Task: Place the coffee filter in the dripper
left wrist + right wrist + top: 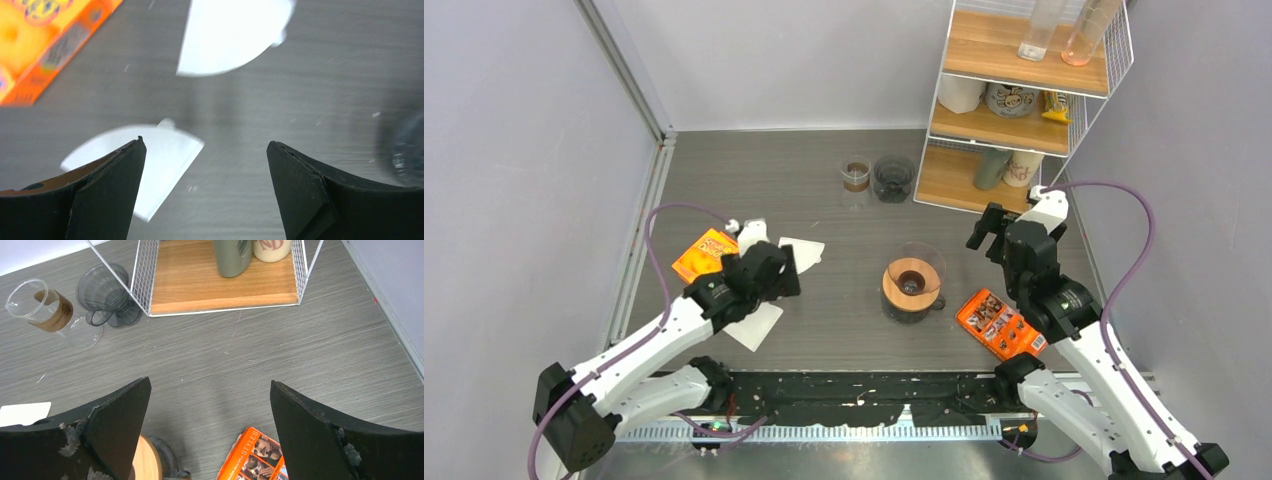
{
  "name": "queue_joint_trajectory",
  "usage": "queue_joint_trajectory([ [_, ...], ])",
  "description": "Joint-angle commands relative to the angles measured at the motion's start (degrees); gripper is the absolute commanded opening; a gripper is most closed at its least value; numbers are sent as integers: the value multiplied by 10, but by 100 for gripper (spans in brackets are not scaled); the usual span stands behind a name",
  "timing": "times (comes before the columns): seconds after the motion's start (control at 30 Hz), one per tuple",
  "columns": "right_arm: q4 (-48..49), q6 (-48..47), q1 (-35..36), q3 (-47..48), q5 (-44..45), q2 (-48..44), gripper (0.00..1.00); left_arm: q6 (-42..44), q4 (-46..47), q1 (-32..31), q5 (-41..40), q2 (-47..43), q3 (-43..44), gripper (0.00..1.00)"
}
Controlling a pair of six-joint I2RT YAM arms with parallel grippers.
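Two flat white coffee filters lie left of centre, one farther (805,251) and one nearer (757,326). A glass dripper with a wooden collar (912,282) stands at the table's middle. My left gripper (774,268) is open and empty, hovering between the two filters. In the left wrist view the left gripper (206,144) has one filter (160,165) beside its left finger and the other filter (230,35) farther ahead. My right gripper (986,232) is open and empty, right of the dripper; in the right wrist view the gripper (210,384) has the wooden collar (147,460) at lower left.
A dark glass dripper (893,178) and a small glass carafe (856,175) stand at the back. A wire-and-wood shelf (1014,130) with cups fills the back right. One orange box (706,254) lies left of the filters, another (1001,323) right of the dripper.
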Motion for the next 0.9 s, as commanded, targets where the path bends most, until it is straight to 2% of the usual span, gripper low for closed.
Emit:
queue_joint_trajectory([
  [0.0,56,-12,1,-2,41,18,96,-133,-133,8,-38,-46,-45,99],
  [0.1,63,-16,1,-6,43,29,96,-209,-172,18,-35,-75,-88,100],
  [0.2,66,-19,1,-8,44,40,95,-237,-152,38,-10,-102,-144,100],
  [0.43,66,-22,1,-12,37,44,96,-231,-92,96,52,-126,-209,95],
  [0.6,66,-23,1,-13,33,44,95,-238,-83,100,38,-102,-216,87],
  [0.87,67,-24,1,-13,30,41,96,-206,-14,101,81,-42,-212,80],
])
